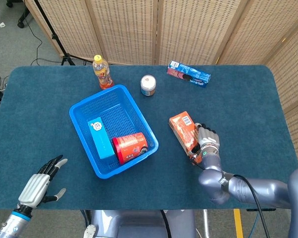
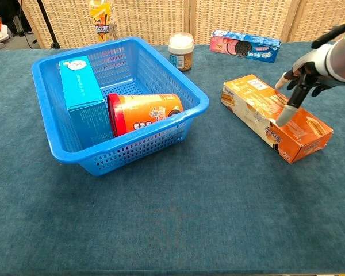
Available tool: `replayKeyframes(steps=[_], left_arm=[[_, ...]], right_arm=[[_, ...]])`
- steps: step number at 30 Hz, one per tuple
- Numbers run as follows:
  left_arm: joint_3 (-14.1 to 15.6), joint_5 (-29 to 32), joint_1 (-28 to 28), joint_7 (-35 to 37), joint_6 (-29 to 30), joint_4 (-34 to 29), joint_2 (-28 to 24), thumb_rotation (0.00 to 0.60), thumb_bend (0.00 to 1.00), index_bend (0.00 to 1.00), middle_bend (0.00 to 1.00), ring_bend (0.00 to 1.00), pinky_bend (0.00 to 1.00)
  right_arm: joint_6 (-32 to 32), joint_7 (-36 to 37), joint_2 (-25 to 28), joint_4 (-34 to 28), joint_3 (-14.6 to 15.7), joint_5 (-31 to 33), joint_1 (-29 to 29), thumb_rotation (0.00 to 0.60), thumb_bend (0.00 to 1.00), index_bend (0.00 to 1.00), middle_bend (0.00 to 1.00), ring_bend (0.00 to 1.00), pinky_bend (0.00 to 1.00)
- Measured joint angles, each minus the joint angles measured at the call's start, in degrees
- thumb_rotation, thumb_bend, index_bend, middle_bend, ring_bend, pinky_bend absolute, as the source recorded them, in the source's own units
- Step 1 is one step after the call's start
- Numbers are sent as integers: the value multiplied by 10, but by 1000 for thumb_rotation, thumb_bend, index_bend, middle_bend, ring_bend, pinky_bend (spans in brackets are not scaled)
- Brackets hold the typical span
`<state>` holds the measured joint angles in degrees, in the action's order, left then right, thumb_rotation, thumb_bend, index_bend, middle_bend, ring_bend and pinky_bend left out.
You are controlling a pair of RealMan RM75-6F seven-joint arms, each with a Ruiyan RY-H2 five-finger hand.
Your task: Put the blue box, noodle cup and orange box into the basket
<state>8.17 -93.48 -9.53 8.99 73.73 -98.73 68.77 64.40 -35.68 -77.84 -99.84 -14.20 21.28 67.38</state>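
The blue basket (image 1: pixel 80 109) (image 2: pixel 191 94) stands left of the table's centre. Inside it, the blue box (image 1: pixel 100 137) (image 2: pixel 80 87) stands on edge beside the red-and-orange noodle cup (image 1: pixel 130 147) (image 2: pixel 145 112), which lies on its side. The orange box (image 1: pixel 183 130) (image 2: pixel 254 106) lies flat on the cloth to the basket's right. My right hand (image 1: pixel 207 138) (image 2: pixel 309 66) reaches over the box's near end with its fingers apart; one fingertip (image 2: pixel 282 118) touches the box top. My left hand (image 1: pixel 39 184) hovers spread at the front left, holding nothing.
Behind the basket stand a drink bottle (image 1: pixel 103 72) (image 2: pixel 100 17) and a small white-lidded jar (image 1: pixel 148 85) (image 2: pixel 180 50). A blue cookie packet (image 1: pixel 188 73) (image 2: pixel 245 45) lies at the far right. Wicker screens close off the back edge.
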Motion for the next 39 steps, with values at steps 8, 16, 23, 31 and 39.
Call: replayKeyframes(steps=[8, 16, 23, 31, 39], left_arm=[[1, 0, -2, 6, -2, 2, -1, 600, 313, 76, 0, 4, 127], [-1, 5, -1, -2, -1, 2, 1, 600, 314, 76, 0, 4, 126], [-3, 12, -1, -11, -5, 4, 5, 600, 315, 76, 0, 4, 127], [-4, 14, -2, -12, -6, 4, 6, 600, 319, 76, 0, 5, 127], [-4, 10, 0, -10, 1, 2, 3, 600, 321, 76, 0, 5, 127]], right_arm=[[10, -39, -37, 23, -22, 19, -9, 600, 184, 0, 0, 0, 0], [-7, -50, -58, 55, -30, -11, -34, 600, 201, 0, 0, 0, 0], [-22, -62, -76, 88, -34, -39, -51, 600, 229, 0, 0, 0, 2], [3, -55, -87, 106, -50, -59, -66, 600, 262, 295, 255, 184, 346], [33, -46, -89, 98, -69, -87, -87, 600, 311, 464, 371, 316, 456]])
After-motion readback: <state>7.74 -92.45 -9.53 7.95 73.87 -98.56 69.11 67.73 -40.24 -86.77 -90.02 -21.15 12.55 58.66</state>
